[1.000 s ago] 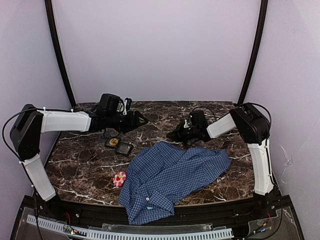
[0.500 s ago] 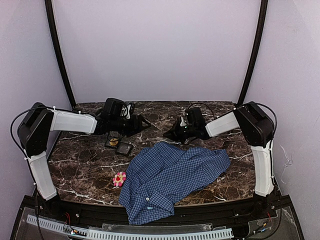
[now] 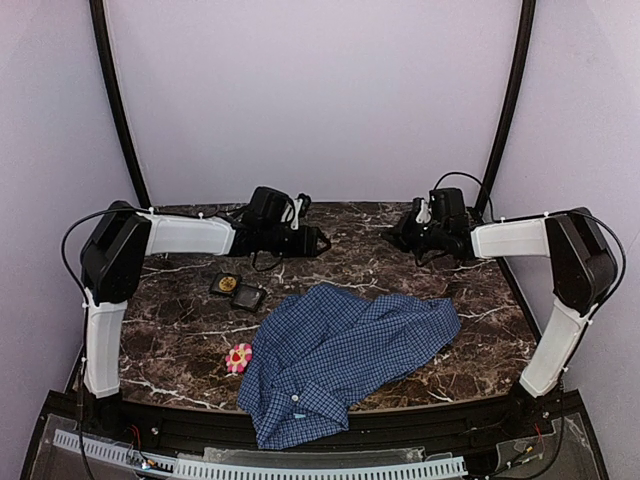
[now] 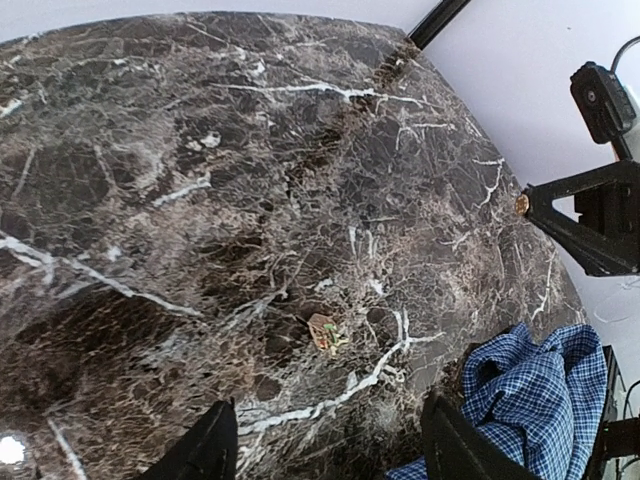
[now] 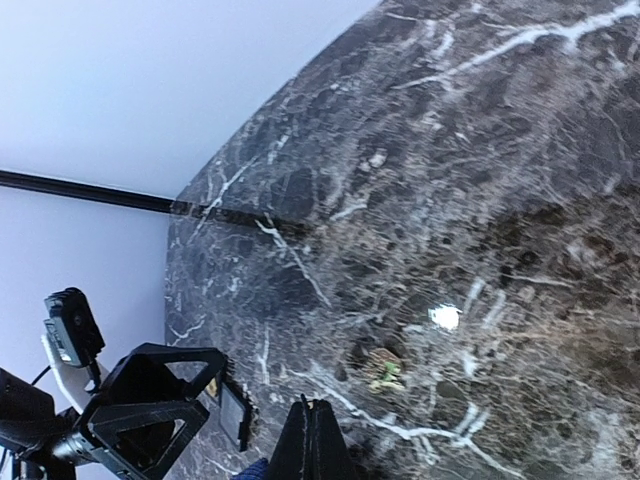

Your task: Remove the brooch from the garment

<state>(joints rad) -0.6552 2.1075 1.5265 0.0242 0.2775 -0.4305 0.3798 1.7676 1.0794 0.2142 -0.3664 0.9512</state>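
Pink flower brooch (image 3: 238,357) sits on the bench (image 3: 180,310) just beside the shirt (image 3: 345,350), so it looks already off. Both arms have just moved to the right, left hand (image 3: 320,240) open and empty, right hand (image 3: 394,236) pinched closed on nothing. Basically done, I'd say.
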